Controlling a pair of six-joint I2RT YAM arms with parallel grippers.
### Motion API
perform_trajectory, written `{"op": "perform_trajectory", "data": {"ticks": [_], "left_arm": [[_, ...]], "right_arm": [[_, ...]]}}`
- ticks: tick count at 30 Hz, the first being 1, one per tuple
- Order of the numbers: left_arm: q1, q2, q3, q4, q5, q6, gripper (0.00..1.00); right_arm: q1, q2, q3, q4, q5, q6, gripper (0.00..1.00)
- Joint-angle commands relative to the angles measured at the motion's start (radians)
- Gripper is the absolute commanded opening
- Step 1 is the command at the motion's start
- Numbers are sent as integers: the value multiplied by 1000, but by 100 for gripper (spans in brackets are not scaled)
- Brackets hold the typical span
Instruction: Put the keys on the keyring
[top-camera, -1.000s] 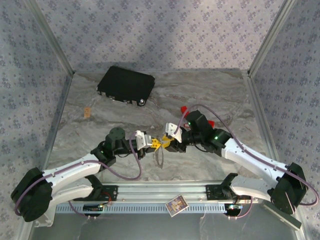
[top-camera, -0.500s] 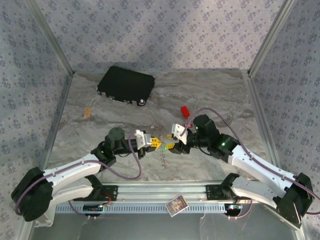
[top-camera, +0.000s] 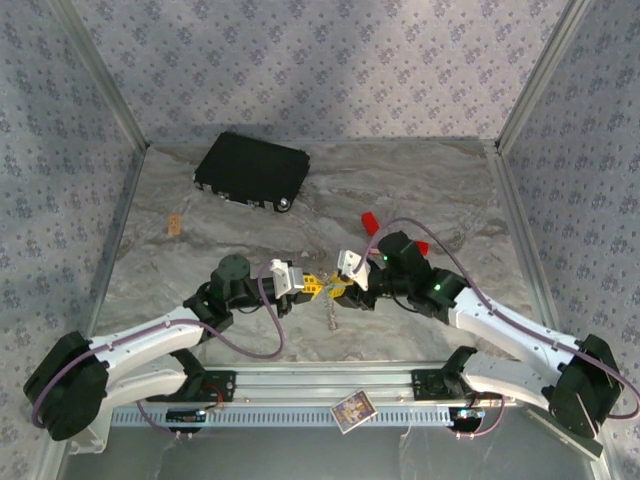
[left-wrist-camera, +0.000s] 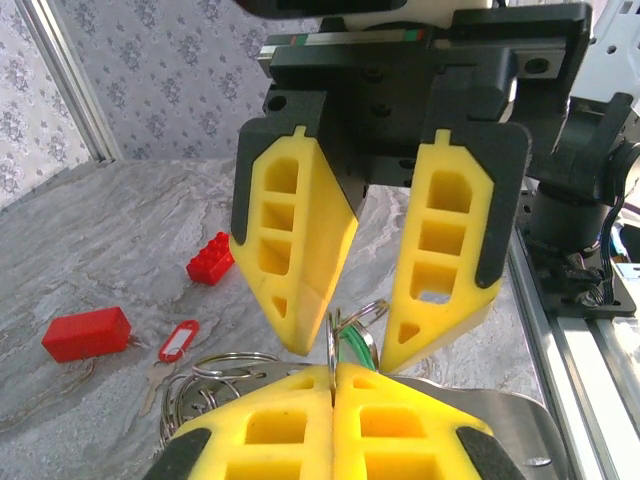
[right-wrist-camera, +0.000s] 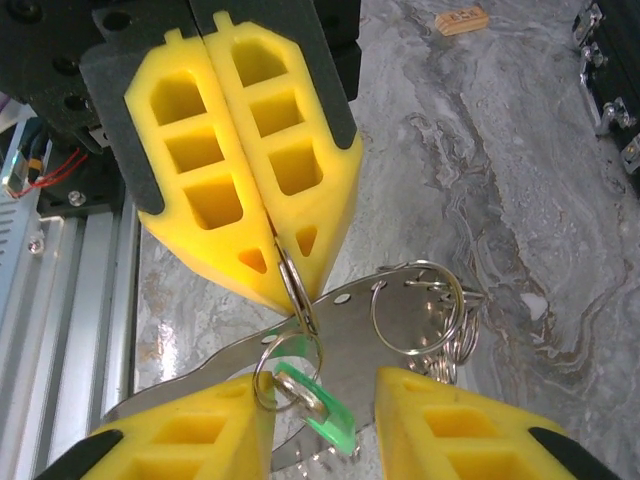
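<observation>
– Fingers on the left gripper: what do they do?
– They are pressed tight together. They pinch one thin ring of the keyring and hold it up above the table.
– And in the middle?
– The green key hangs there on a small ring, right by the pinched one. More rings and a flat silver piece hang beside it.
– What about the right gripper?
– Its fingers are spread apart, one on each side of the green key. I cannot tell if they touch it.
– Where is the red key?
– It lies on the table, near two red blocks.
– What could go wrong?
– The ring looks thin and slippery, I think. If the right gripper pushes or tugs, the ring could twist or slip out of the pinch. Then the whole bunch would drop. The rings could tangle too. And the right fingers could bump the left ones, because they are so close.
</observation>
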Motion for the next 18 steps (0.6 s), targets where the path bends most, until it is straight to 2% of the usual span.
{"op": "perform_trajectory", "data": {"ticks": [1, 9, 15, 18], "left_arm": [[-6, 4, 1, 65, 23, -15, 0], [-6, 24, 1, 99, 22, -20, 0], [-5, 31, 7, 134, -48, -32, 0], [-5, 24, 1, 145, -89, -33, 0]], "right_arm": [[5, 11, -5, 20, -20, 15, 25], [6, 38, 13, 12, -24, 8, 6], [65, 76, 31, 27, 63, -22, 2], [87, 75, 31, 26, 126, -41, 6]]}}
